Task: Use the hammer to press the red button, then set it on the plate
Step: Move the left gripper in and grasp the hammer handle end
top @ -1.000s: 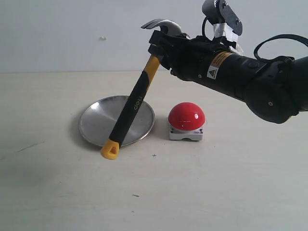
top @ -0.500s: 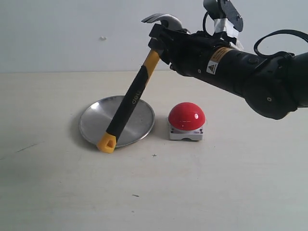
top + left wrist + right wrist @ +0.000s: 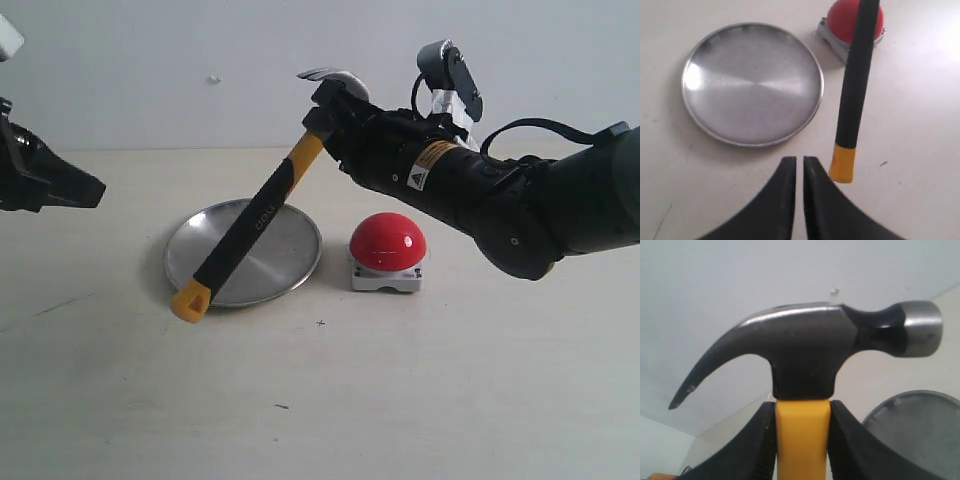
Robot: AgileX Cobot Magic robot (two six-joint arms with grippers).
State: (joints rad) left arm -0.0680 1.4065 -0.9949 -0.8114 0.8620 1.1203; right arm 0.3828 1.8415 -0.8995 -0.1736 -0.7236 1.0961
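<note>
Hammer (image 3: 250, 222) clamped at neck by right gripper (image 3: 328, 118) — tilted near plate (image 3: 270, 265), left gripper (image 3: 799, 165) narrow

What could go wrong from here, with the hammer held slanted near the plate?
The right gripper pinches the hammer only at its yellow neck, so the long handle may swing or slip.
The handle's yellow end hangs near the rim of the plate; if released here, it may land partly off the plate.
</note>
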